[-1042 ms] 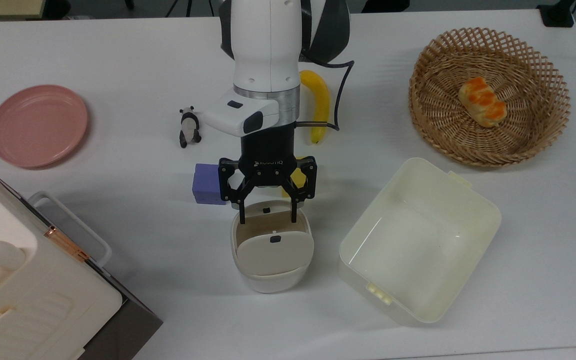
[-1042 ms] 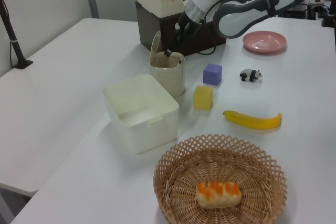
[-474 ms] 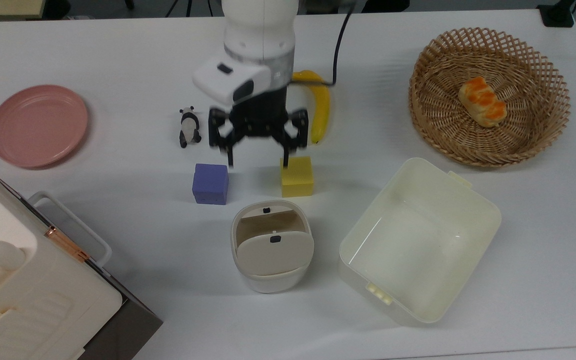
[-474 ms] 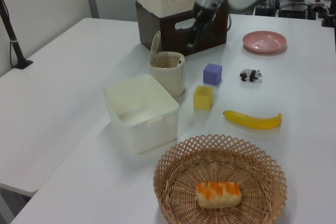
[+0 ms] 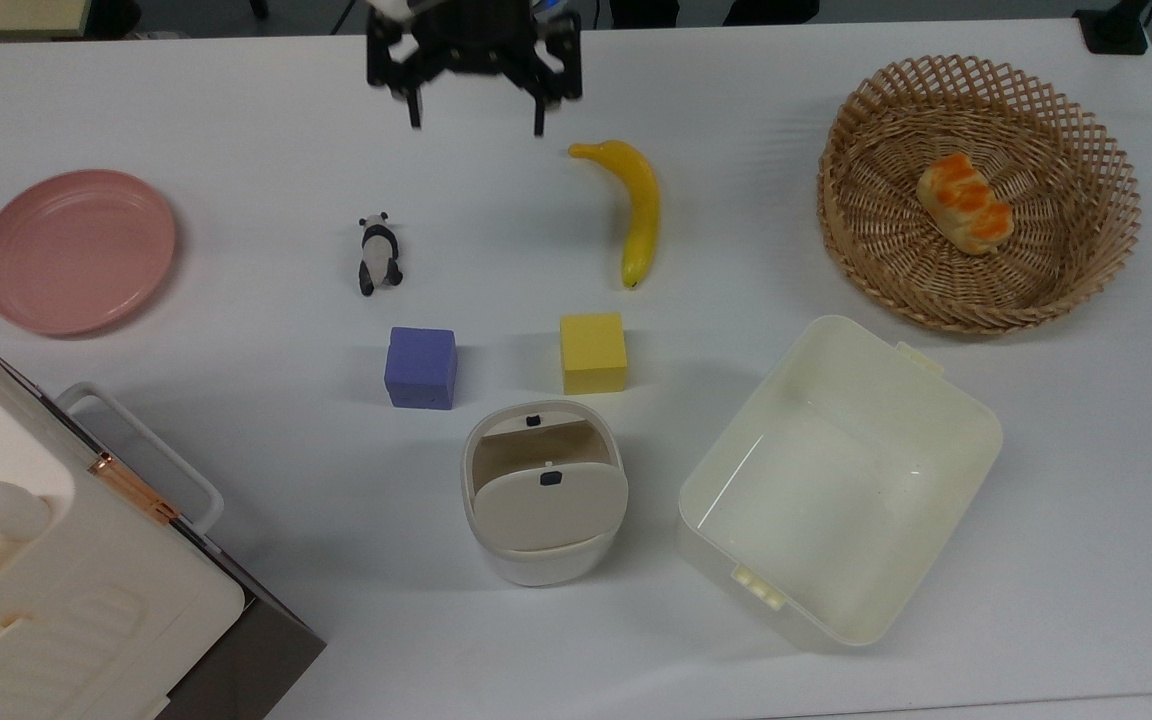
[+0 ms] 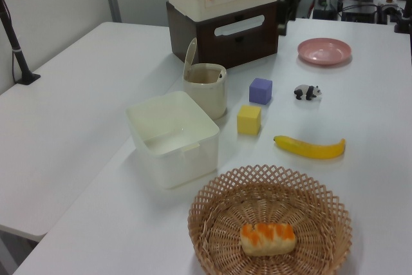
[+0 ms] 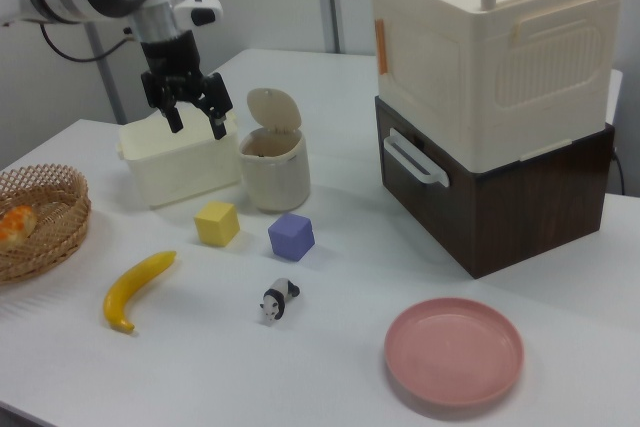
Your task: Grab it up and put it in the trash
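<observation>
We see our black pincer [image 5: 474,128] spread apart, empty, well apart from the small cream-white rounded bin [image 5: 544,510] on the white table [image 5: 236,120].

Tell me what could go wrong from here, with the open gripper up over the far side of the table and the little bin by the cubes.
1. The flap covers much of the bin, so whether the paper wad landed inside cannot be confirmed.
2. The flap sits tilted, not closed; it may stay that way.
3. The gripper hangs open near the banana and panda figurine; a careless descent could knock either.
</observation>
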You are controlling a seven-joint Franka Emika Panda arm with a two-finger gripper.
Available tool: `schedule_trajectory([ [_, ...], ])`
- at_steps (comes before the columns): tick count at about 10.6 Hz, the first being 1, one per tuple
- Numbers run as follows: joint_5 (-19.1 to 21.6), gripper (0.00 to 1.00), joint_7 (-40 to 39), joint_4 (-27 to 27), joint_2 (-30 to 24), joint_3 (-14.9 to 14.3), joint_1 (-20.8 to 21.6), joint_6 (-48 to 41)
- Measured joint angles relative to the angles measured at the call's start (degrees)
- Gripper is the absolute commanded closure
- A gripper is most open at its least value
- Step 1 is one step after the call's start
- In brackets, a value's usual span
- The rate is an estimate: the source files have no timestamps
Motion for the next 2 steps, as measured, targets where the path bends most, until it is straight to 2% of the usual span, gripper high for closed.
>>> schedule_trajectory([
  [2, 0.0, 0.00, 0.0, -0.2, -2.0, -0.1, -0.9, -2.8],
])
